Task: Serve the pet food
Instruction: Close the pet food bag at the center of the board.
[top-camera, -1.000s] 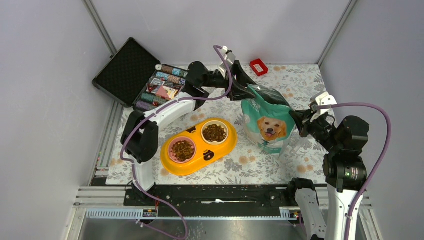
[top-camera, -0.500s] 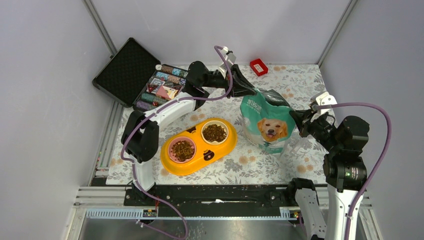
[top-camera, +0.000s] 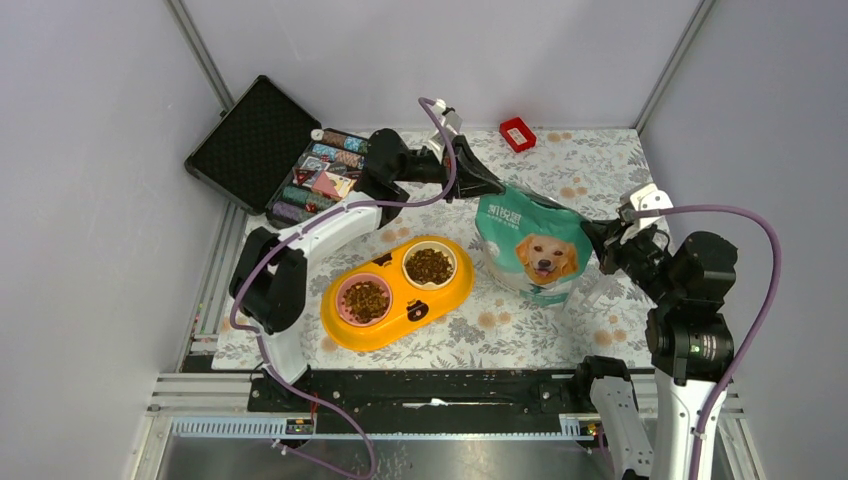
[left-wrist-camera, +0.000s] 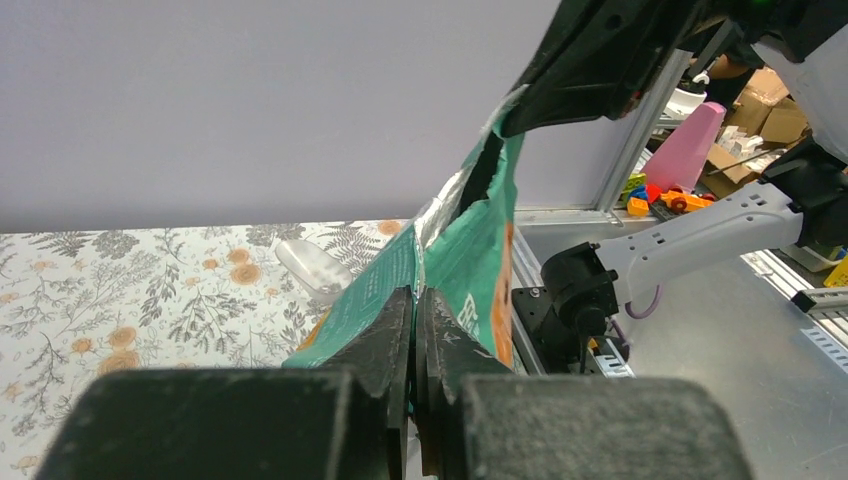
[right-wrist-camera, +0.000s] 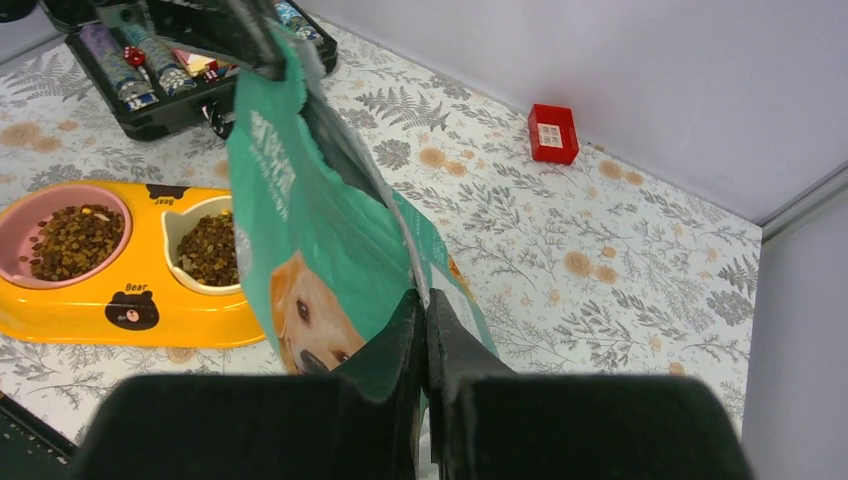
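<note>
An open black case (top-camera: 250, 135) lay at the far left, half off the floral table (top-camera: 600, 165), with coloured rolls (top-camera: 325, 170) packed in its near half. Nearer the arms and right of the case sat a yellow feeder (top-camera: 455, 290) with two bowls. Kibble (top-camera: 366, 298) filled the pink bowl on the left, and more of it filled the white bowl (top-camera: 429, 265) on the right.

The left gripper (top-camera: 488, 190) reached past the feeder's far side. Its fingers (left-wrist-camera: 385, 335) were pressed together on the pouch's (top-camera: 530, 248) upper left corner, with only the teal film between them. The pouch, teal with a dog's face, stood just right of the feeder and leaned back. Its torn mouth gaped a little in the left wrist view. Its base seemed to rest on the table, though no view showed this plainly.

A small red box (top-camera: 517, 133) lay well behind the pouch, near the back wall.

The right gripper (top-camera: 593, 236) was pinched tight on the pouch's right edge, the fingers (right-wrist-camera: 450, 345) flat against the film.
</note>
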